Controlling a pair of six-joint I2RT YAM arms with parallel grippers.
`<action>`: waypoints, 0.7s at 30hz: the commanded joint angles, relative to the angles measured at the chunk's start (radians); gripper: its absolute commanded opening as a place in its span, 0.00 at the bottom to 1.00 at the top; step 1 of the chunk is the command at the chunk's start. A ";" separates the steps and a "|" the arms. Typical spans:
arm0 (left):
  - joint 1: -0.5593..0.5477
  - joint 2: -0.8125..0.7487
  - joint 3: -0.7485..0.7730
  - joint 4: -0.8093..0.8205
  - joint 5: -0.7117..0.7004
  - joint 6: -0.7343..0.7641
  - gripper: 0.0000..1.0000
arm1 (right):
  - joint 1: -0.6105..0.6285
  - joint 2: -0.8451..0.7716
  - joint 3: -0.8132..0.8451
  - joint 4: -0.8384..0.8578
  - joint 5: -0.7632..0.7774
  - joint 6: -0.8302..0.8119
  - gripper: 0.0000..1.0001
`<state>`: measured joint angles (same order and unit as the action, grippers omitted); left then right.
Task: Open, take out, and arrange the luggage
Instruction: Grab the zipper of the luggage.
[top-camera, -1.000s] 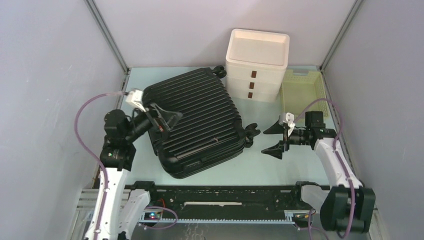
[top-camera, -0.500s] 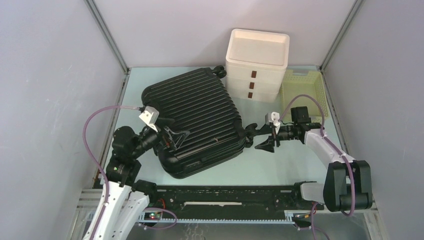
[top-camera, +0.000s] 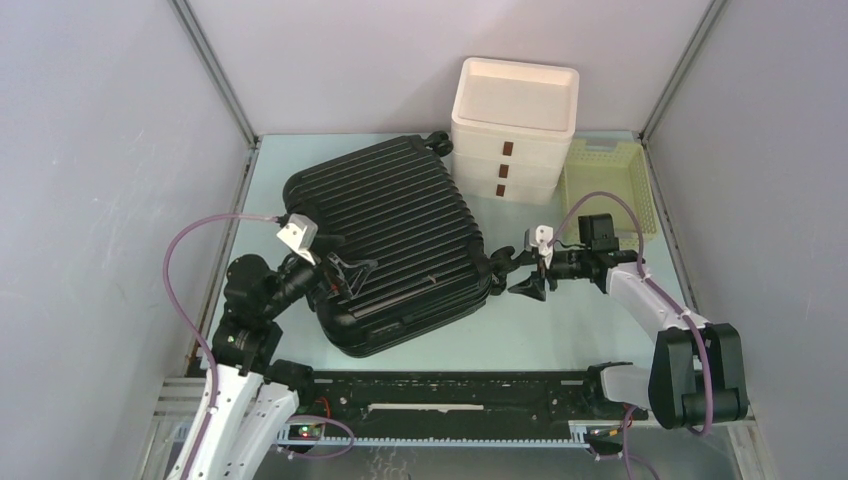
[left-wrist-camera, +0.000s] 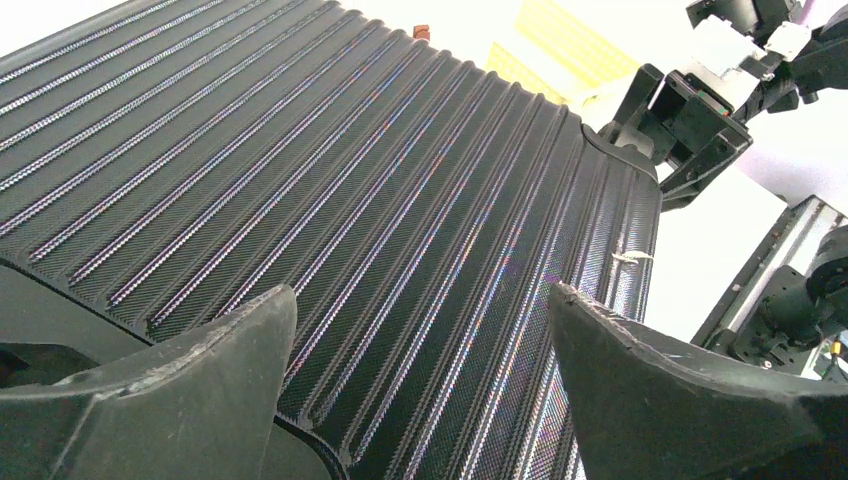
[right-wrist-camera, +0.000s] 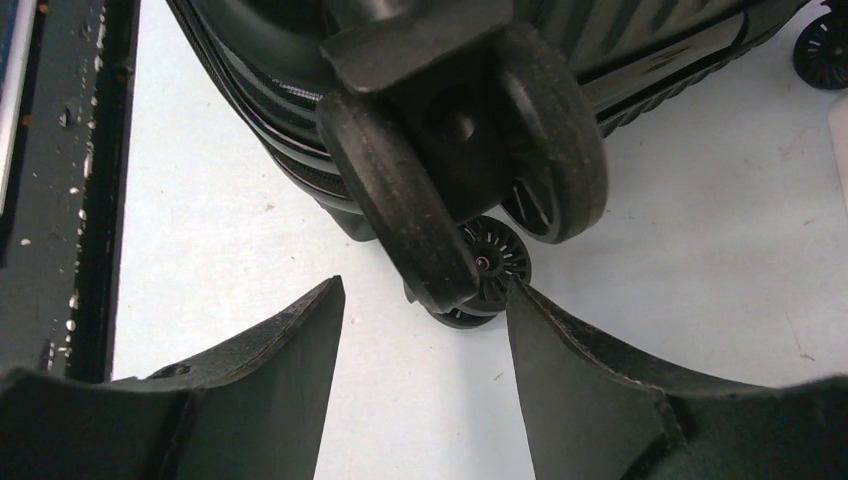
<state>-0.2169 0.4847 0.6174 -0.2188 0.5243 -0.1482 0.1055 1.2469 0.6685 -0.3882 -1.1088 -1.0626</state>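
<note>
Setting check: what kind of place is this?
Most likely a lab robot test cell, not a home: plain grey panel walls on metal framing, a small pale table, and staged props: a black suitcase, white drawer box and yellow basket.

black ribbed luggage (top-camera: 400, 235), white box (top-camera: 515, 128), yellow basket (top-camera: 602, 186)

Top external: high, set back at the near edge, angled down and forward, far enough to take in the whole table (top-camera: 560, 335). Left wrist: very close, skimming low over the suitcase (left-wrist-camera: 350, 200) ribbed shell, left gripper (left-wrist-camera: 420, 350) framing the bottom, facing the right gripper (left-wrist-camera: 670, 140). Right wrist: close, looking down on the suitcase's caster wheels (right-wrist-camera: 470, 170) and the table. All three views share the suitcase; top and left wrist share the right gripper.
</note>
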 joint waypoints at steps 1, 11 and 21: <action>-0.005 -0.020 -0.008 0.034 -0.013 0.024 1.00 | 0.008 -0.030 0.002 0.094 -0.054 0.169 0.70; -0.004 -0.043 -0.013 0.029 -0.019 0.031 1.00 | -0.019 -0.021 0.015 0.094 -0.259 0.383 0.77; -0.004 -0.048 -0.016 0.027 -0.014 0.039 1.00 | -0.014 0.096 0.013 0.350 -0.243 0.906 0.76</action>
<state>-0.2169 0.4484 0.6174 -0.2184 0.5167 -0.1371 0.0895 1.3106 0.6662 -0.1410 -1.3464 -0.3580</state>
